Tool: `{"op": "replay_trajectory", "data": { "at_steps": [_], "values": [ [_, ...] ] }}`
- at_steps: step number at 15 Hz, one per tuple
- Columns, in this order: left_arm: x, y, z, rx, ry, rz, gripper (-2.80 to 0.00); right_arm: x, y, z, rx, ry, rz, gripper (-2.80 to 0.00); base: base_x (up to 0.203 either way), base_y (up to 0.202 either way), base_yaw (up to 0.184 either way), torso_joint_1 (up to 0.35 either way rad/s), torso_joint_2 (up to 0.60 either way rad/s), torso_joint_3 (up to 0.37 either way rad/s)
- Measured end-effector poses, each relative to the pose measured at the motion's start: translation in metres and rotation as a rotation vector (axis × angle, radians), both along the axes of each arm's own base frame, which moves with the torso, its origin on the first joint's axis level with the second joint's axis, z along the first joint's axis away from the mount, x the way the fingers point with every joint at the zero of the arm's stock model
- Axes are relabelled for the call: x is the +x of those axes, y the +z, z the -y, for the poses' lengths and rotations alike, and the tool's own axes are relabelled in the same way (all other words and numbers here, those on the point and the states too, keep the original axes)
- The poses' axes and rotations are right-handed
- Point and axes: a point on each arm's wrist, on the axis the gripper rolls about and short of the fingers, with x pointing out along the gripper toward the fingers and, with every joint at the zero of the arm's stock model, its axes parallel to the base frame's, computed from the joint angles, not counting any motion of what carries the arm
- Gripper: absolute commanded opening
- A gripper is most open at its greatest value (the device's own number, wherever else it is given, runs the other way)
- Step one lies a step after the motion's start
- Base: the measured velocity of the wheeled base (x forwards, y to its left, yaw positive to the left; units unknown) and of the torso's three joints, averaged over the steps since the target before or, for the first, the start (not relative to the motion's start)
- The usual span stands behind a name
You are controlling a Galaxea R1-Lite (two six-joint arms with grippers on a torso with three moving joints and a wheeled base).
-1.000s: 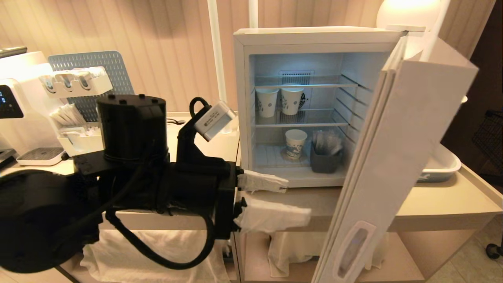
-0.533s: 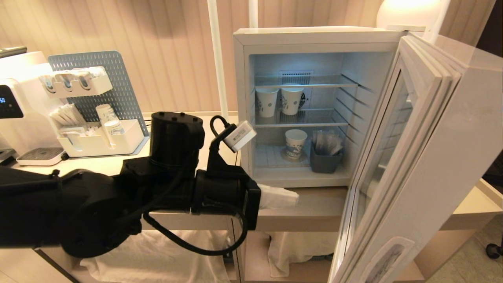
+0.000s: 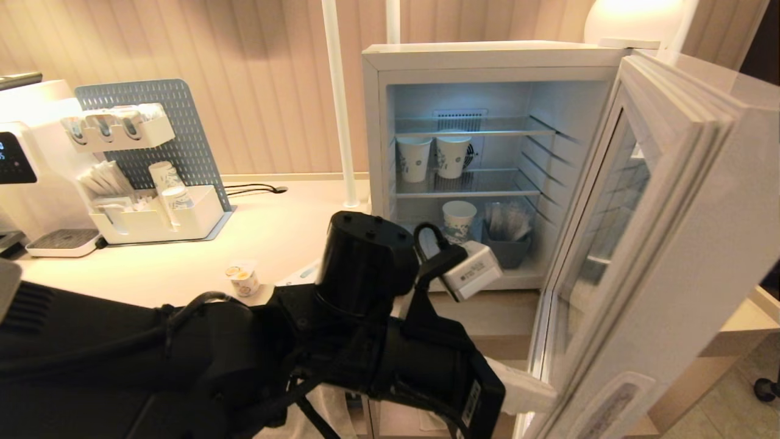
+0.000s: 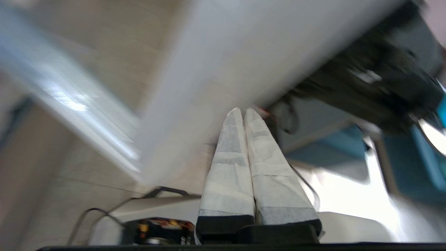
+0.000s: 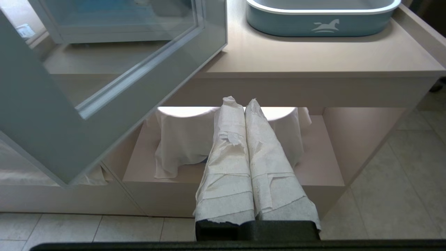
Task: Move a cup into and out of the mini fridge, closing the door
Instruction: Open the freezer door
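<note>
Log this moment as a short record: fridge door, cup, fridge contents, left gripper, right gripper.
door: the door stands wide open on the mini fridge
cup: the cup sits on the counter, outside the fridge
fridge contents: paper cups on the glass shelf, another below beside a grey holder
left gripper: left gripper shut, empty, at the door's lower edge
right gripper: right gripper shut, empty, parked low before the cabinet

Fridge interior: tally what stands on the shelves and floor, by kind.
Paper cups, middle shelf: 2
Paper cup, floor: 1
Grey bin of packets: 1
Total: 4
</note>
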Motion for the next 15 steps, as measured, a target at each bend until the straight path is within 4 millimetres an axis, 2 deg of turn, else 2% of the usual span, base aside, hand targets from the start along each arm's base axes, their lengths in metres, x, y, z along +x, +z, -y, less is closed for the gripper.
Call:
{"op": "replay_trajectory", "data": {
  "at_steps": [5,9,11,15],
  "values": [
    [-0.055,0.003,0.03,0.001,-0.186,-0.001,-2.8,0.0,0.0,0.0,0.0,0.0,0.0,-2.8,0.0,0.0,0.0,0.0,0.0,0.0],
    [-0.101,-0.004,0.045,0.041,-0.312,0.06,-2.8,0.0,0.0,0.0,0.001,0.0,0.0,-2.8,0.0,0.0,0.0,0.0,0.0,0.0],
    [-0.112,-0.01,0.048,0.065,-0.344,0.097,-2.8,0.0,0.0,0.0,0.0,0.001,0.0,-2.8,0.0,0.0,0.0,0.0,0.0,0.0],
    [-0.117,-0.022,0.061,0.111,-0.382,0.087,-2.8,0.0,0.0,0.0,0.002,0.0,-0.001,-2.8,0.0,0.0,0.0,0.0,0.0,0.0]
  ]
}}
